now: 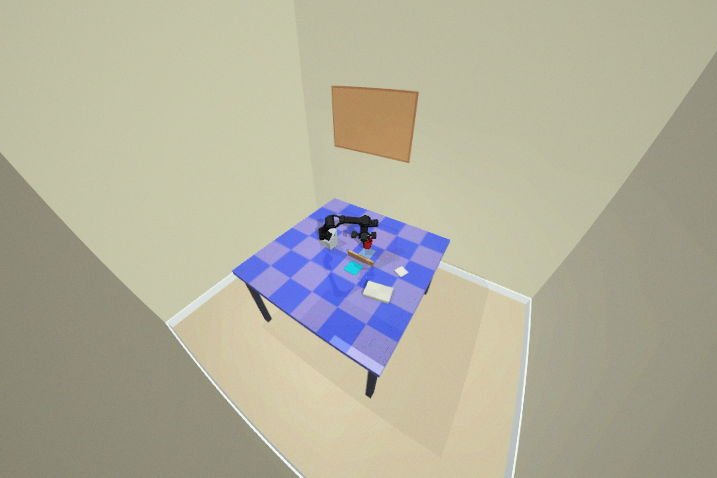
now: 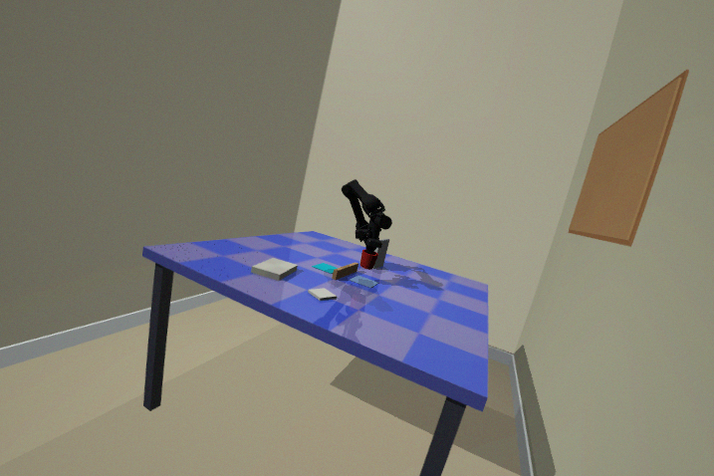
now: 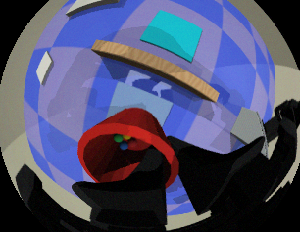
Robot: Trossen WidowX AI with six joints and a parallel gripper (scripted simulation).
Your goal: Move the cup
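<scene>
My gripper is shut on the wall of the red cup, one finger inside it and one outside. The cup hangs above the table, close to upright, over or near the grey-blue pad. Several small marbles, among them green, blue and yellow ones, lie inside the cup in the wrist view. The cyan pad lies bare on the far side of the wooden bar from the cup.
The wooden bar stands between the two pads as a low barrier. A large off-white block and a small white block lie on the table. A grey-white upright block stands near the arm's base.
</scene>
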